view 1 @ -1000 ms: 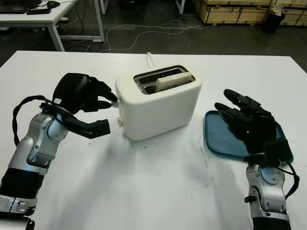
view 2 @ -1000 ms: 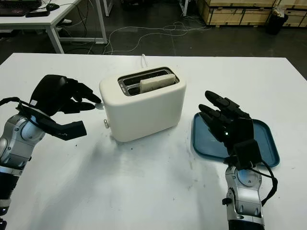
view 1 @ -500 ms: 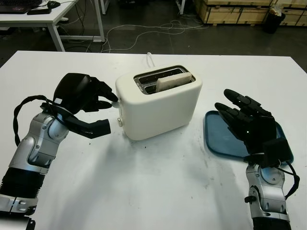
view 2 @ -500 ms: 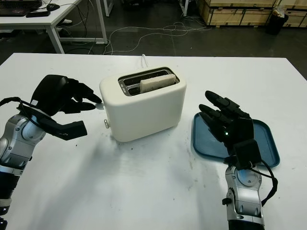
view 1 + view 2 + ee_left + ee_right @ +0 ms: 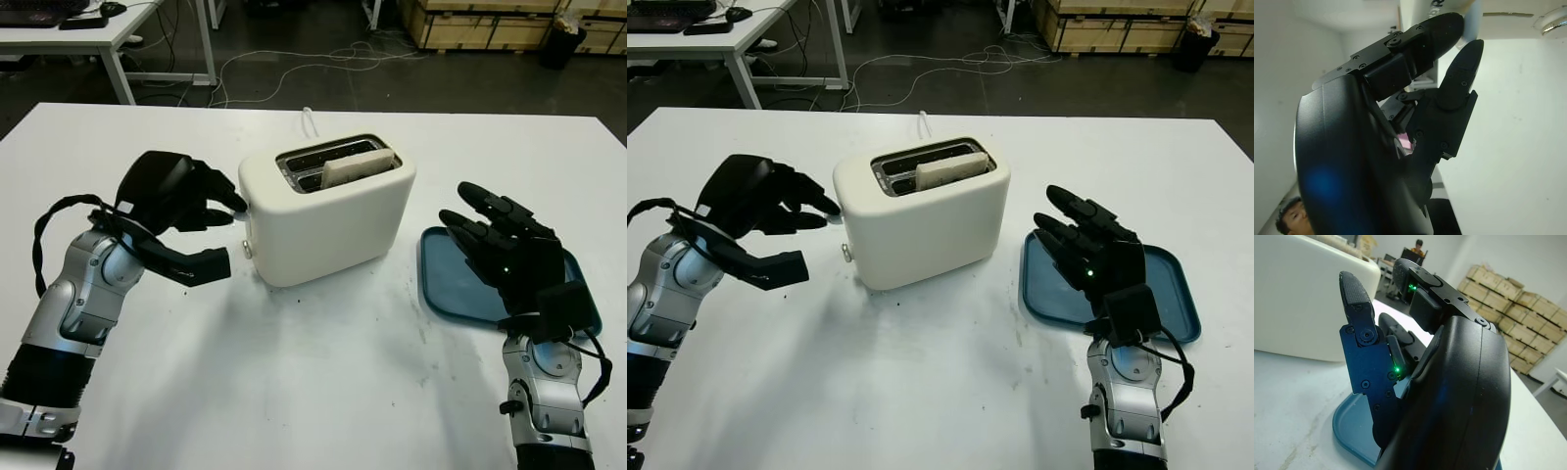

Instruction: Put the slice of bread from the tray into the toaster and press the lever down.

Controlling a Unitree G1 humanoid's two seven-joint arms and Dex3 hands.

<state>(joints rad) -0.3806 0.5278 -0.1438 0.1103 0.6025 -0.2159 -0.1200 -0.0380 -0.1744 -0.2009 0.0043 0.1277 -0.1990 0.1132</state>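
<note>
On the white table [image 5: 313,372], the left hand [image 5: 181,196], fingers curled and empty, has edged closer to the toaster [image 5: 328,220].

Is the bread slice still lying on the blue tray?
No, the bread slice stands in a slot of the toaster, while the tray sits under the open right hand.

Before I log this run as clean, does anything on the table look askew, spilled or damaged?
Nothing stands out. The toaster stands upright with the bread slice in its slot, the blue tray lies flat, the left hand is at the toaster's lever end, and the right hand, open, is over the tray.
</note>
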